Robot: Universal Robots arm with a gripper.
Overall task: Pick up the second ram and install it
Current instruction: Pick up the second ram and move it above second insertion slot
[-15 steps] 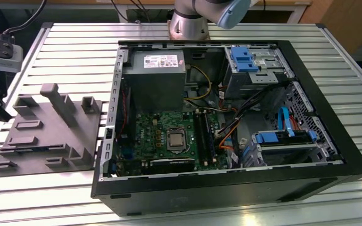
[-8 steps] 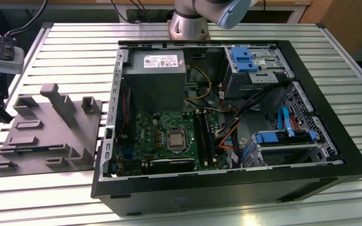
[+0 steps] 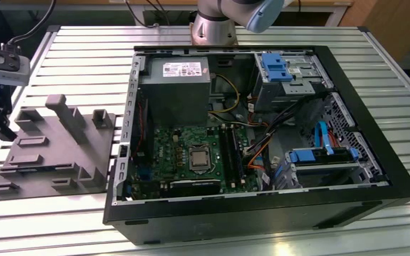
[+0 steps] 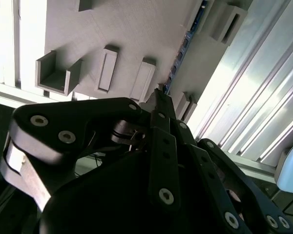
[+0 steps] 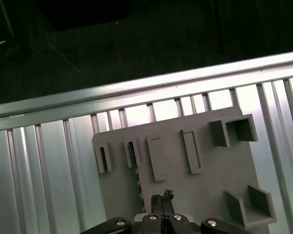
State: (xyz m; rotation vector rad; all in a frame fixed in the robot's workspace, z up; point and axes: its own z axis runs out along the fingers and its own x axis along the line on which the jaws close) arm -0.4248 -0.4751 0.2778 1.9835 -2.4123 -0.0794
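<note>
The second ram (image 4: 185, 46) is a thin dark stick standing on its long edge in a slot of the grey holder tray (image 4: 136, 34). Its green edge (image 5: 135, 168) also shows in the first wrist view. In both wrist views my gripper (image 4: 159, 97) hangs over the tray (image 5: 210, 180), its black fingers drawn together. The tips (image 5: 161, 197) sit close beside the near end of the stick, with nothing seen between them. In the exterior view the gripper (image 3: 2, 132) is at the far left, over the tray's (image 3: 55, 154) outer edge.
An open computer case (image 3: 262, 133) lies on the slatted metal table (image 3: 84, 42), on the exterior view's right of the tray. Its motherboard (image 3: 183, 154) has long memory slots (image 3: 231, 152) beside the processor. Grey blocks rise from the tray. The table's edge (image 5: 136, 90) runs close behind it.
</note>
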